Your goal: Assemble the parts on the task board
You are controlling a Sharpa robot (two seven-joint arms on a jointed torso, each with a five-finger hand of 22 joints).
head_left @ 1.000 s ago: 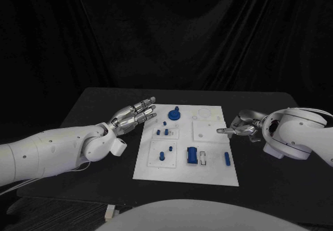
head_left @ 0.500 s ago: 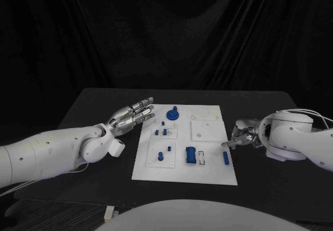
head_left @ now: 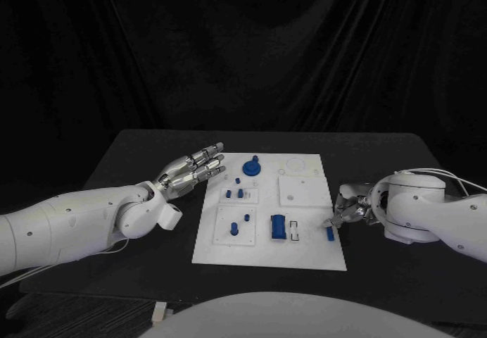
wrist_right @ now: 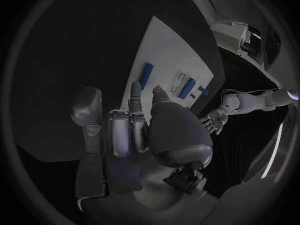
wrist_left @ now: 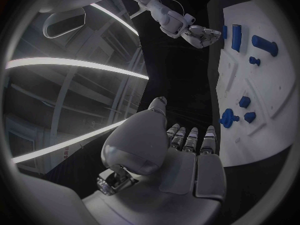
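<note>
Your board (head_left: pixel 305 257) lies flat in the middle of the desk (head_left: pixel 132 151), its long side running away from you. On it the blue parts sit, some in raised panels: a round disc with a knob (head_left: pixel 253 167) at the far left, two small pegs (head_left: pixel 238 192) nearer, a short pin (head_left: pixel 234 228) in the near left panel, a thick block (head_left: pixel 277 227) beside a white slot, and a slim bar (head_left: pixel 331 234) by the right edge.

Your left hand (head_left: pixel 193 169) hangs above the desk just left of the board's far corner, fingers (wrist_left: pixel 190 137) straight and together, grasping nothing. From its wrist you see the palm's inner side and, past the fingertips, the disc and pegs on the board.

Your right hand (head_left: pixel 347 204) is at the board's right edge, near the bar. The bulky forearm leaves most of it in view from above, but you cannot tell there whether a fingertip touches the bar. From the right wrist the fingers (wrist_right: pixel 134 97) point at the board edge just short of the bar (wrist_right: pixel 146 73), some curled, one or two stretched out; nothing shows between them. Whether they rest on the board is hard to make out.
</note>
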